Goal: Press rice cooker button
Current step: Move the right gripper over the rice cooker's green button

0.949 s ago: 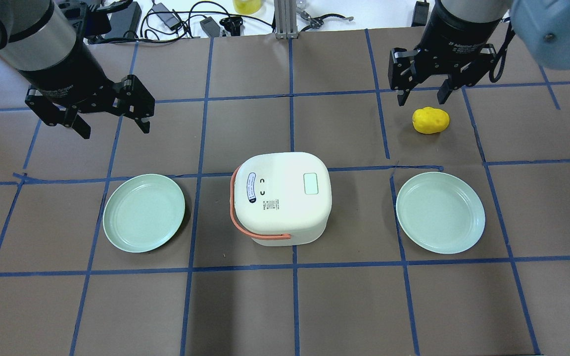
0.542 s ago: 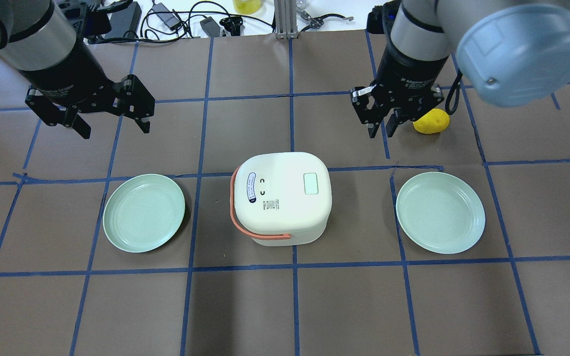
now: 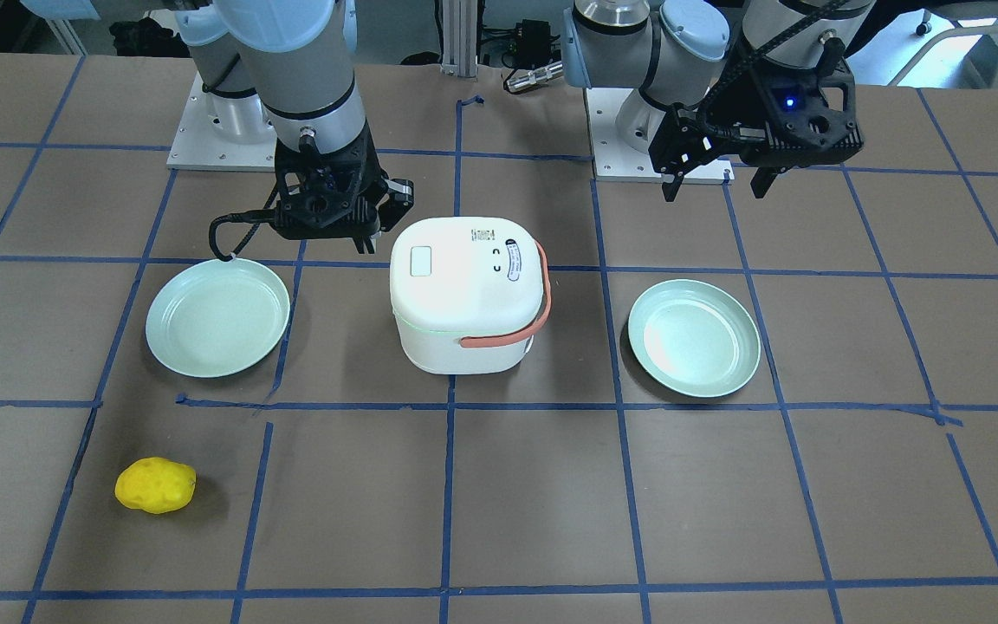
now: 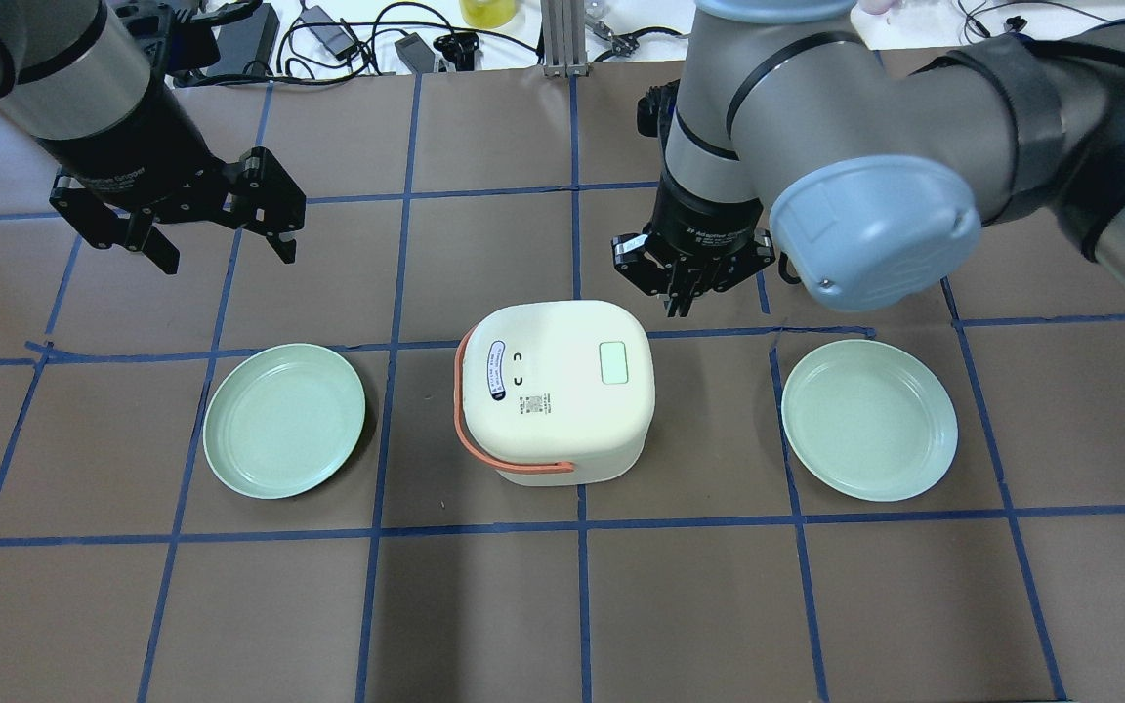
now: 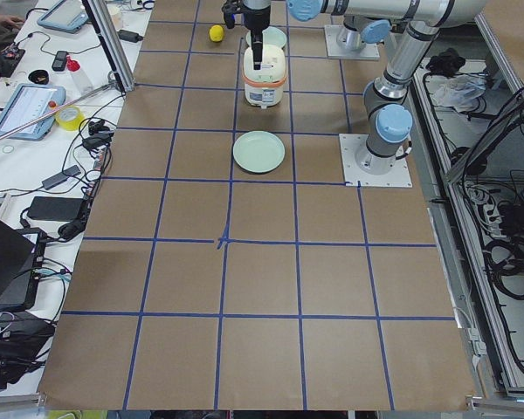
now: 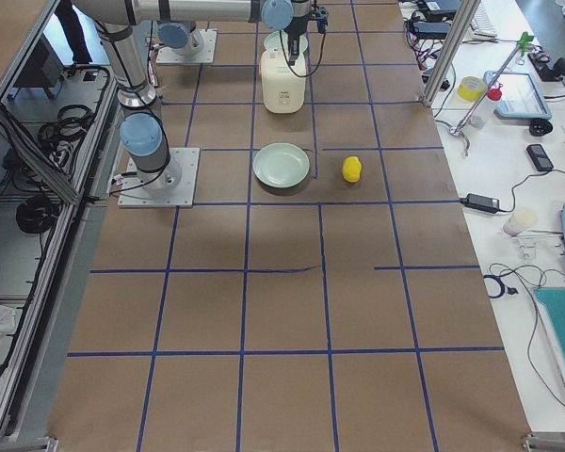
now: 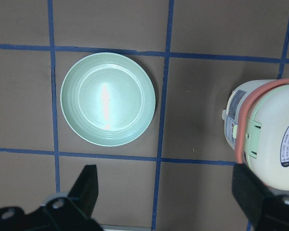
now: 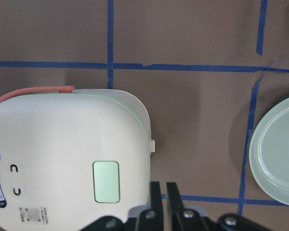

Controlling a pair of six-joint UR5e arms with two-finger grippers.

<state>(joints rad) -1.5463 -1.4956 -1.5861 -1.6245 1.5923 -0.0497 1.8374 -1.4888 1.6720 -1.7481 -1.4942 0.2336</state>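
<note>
Our right gripper (image 4: 678,301) has swung in from the table's far right and pinched its fingers together, empty. It now hangs just past the far right corner of the white rounded rice cooker with an orange handle (image 4: 548,410), which sits mid-table. We judge it is readying a poke at the pale green rectangular lid button (image 4: 613,362). Our left gripper (image 4: 226,252) is spread wide, empty, well apart.

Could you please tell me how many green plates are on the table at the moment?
2. One plate lies left of the cooker in the overhead view, and the other plate lies right of it. Both are empty, and no further ones seem hidden.
</note>
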